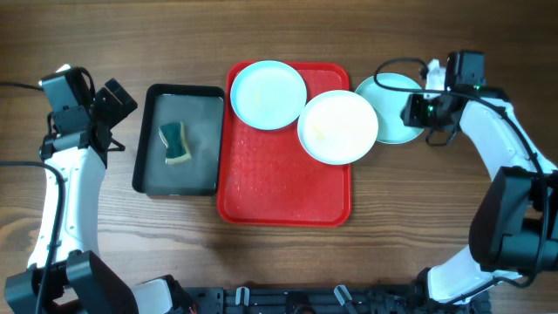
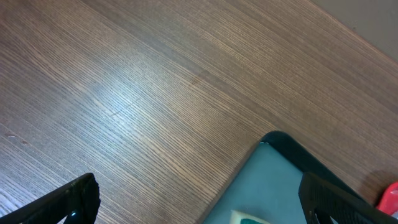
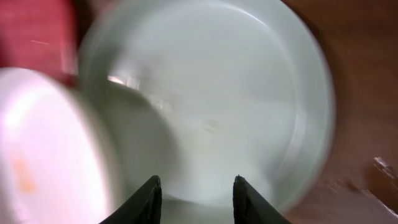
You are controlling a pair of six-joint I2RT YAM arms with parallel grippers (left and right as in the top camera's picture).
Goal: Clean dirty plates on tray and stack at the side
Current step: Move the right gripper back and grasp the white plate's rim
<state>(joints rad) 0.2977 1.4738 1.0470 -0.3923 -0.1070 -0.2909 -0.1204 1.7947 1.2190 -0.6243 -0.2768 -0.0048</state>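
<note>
Sitting on the tray: left blue plate in the far-left corner, reaching the rim; white plate at the far-right corner, hanging out over the right rim; the two plates look to touch
Right blue plate: off the tray, flat on the table just beside the tray's right side, its left edge tucked under the white plate
White plate surface: a faint yellowish smear shows in the right wrist view
Right gripper: above the right blue plate, fingers parted to a narrow gap, the plate's pale surface showing between them; no pinch on the rim can be made out
Left gripper: spread wide, nothing between its fingers, hovering over the table left of the dark pan
Dark pan: just beside the tray's left side, a green and yellow sponge lying in it
</note>
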